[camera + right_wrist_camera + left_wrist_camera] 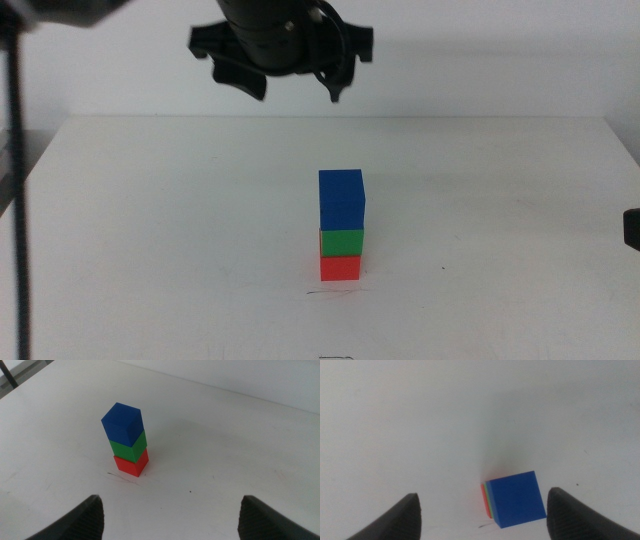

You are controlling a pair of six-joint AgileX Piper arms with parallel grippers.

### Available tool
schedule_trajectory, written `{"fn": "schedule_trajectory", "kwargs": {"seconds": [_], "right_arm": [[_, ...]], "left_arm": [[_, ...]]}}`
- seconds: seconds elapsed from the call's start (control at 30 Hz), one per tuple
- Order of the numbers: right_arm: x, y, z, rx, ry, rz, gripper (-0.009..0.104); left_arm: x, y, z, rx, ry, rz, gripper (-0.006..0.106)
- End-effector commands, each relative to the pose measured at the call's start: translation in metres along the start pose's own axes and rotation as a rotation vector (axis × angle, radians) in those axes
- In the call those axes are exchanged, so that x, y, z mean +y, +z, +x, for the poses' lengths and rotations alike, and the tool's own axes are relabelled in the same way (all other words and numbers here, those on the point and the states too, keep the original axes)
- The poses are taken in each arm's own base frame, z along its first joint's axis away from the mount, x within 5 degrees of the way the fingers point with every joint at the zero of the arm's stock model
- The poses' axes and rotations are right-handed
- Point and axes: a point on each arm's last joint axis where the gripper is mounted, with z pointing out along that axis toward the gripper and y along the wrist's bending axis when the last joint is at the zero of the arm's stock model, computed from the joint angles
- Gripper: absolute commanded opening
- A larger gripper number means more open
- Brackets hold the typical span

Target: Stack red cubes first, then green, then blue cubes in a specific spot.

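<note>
On the white worktop (150, 220), a little toward me from its middle, stands a tower of three cubes. The red cube (340, 268) sits at the bottom, flat on the surface. The green cube (341, 241) rests on it, and the dark-blue cube (341, 200) tops the pile, the same size as the two below. The stack looks upright, with the faces roughly lined up.

Just in front of the red cube, a short thin dark line (335, 291) is drawn across the worktop. The cube's lower edge sits close beside it; whether it touches the line I cannot tell.

High above the far side of the worktop, the left tool (293, 88) hangs in the air, well clear of the tower, its two dark jaws spread wide apart and holding nothing. From its own camera I look almost straight down on the blue cube's top face (517, 498), with slim strips of green and red peeking out along one side.

The right tool (170, 515) is off at the right side of the worktop, only a dark sliver at that edge of the overhead view. Its jaws are also spread wide and empty, and its camera looks across at the whole tower: red (131, 464), green (128, 446) and blue (123, 422).
</note>
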Motion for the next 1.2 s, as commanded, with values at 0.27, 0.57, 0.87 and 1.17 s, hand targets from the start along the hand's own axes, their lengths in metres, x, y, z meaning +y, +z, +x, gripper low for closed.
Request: {"fn": "schedule_trajectory", "kwargs": {"seconds": [0.27,0.57,0.87,1.17], "right_arm": [[-0.001,-0.005,-0.012,-0.089,-0.013,0.010,0.082],[-0.001,-0.005,-0.012,-0.089,-0.013,0.010,0.082],[-0.001,-0.005,-0.012,-0.089,-0.013,0.010,0.082],[-0.001,-0.005,-0.012,-0.089,-0.012,0.010,0.082]], "left_arm": [[0.034,-0.095,0.004,-0.175,0.230,-0.039,0.083],[0.122,-0.168,0.051,-0.380,0.146,-0.123,0.083],[0.167,-0.207,0.105,-0.585,0.023,-0.273,0.083],[0.163,-0.235,0.138,-0.678,-0.008,-0.291,0.083]]}}
